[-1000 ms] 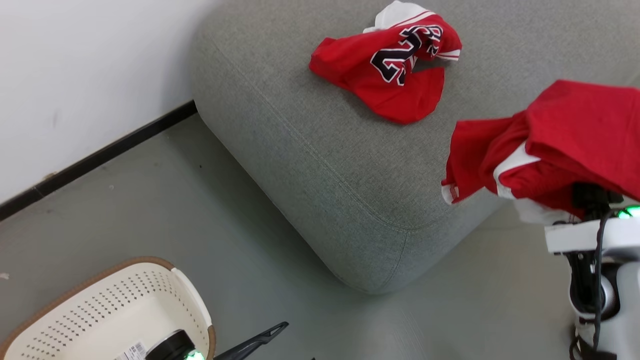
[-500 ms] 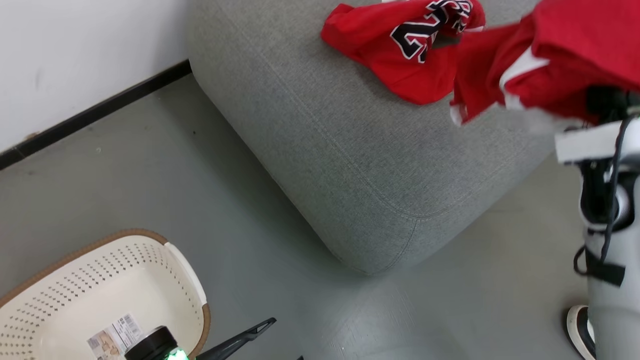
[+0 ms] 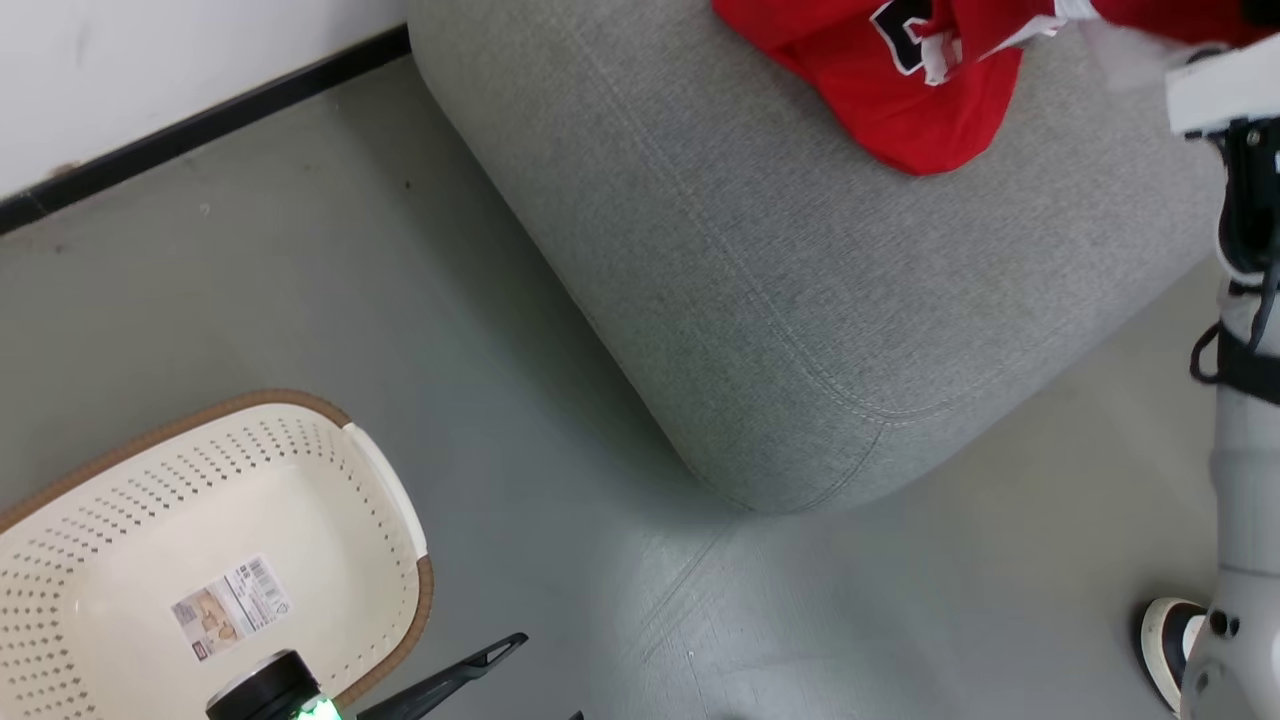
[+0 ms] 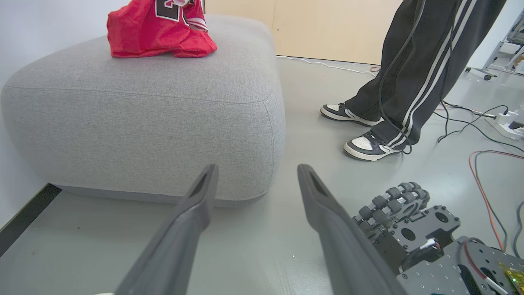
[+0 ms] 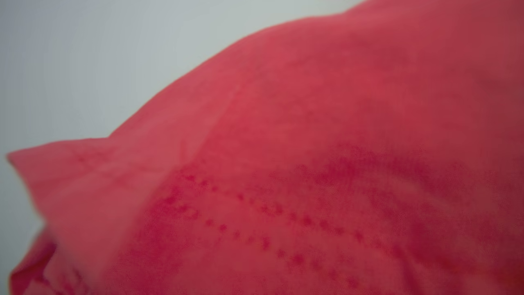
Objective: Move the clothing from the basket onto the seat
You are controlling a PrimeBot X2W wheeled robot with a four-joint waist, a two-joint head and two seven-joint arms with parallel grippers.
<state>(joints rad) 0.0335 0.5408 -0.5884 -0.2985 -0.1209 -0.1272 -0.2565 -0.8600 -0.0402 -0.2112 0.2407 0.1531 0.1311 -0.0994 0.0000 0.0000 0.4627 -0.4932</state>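
Observation:
A red jersey (image 3: 880, 90) with black white-edged numbers lies on the grey seat (image 3: 800, 300); the left wrist view shows the jersey (image 4: 159, 28) on top of the seat (image 4: 143, 114). A second red garment (image 3: 1150, 12) with white trim hangs at the top right, just over the jersey, held in my right gripper. Blurred red cloth (image 5: 286, 184) lies against the right wrist lens and hides the fingers. The cream basket (image 3: 200, 540) stands on the floor at lower left, with just a barcode sticker (image 3: 230, 605) inside. My left gripper (image 4: 257, 170) is open, low beside the basket.
A person's legs and black-and-white shoes (image 4: 368, 147) stand right of the seat, with cables (image 4: 483, 135) trailing on the floor. My wheeled base (image 4: 413, 229) shows at lower right. A white wall with black skirting (image 3: 200, 125) runs behind the basket.
The head camera has shifted, so the whole picture slid. The right arm carried the red garment from beside the seat's corner to over the seat, next to the jersey. The left gripper stayed open.

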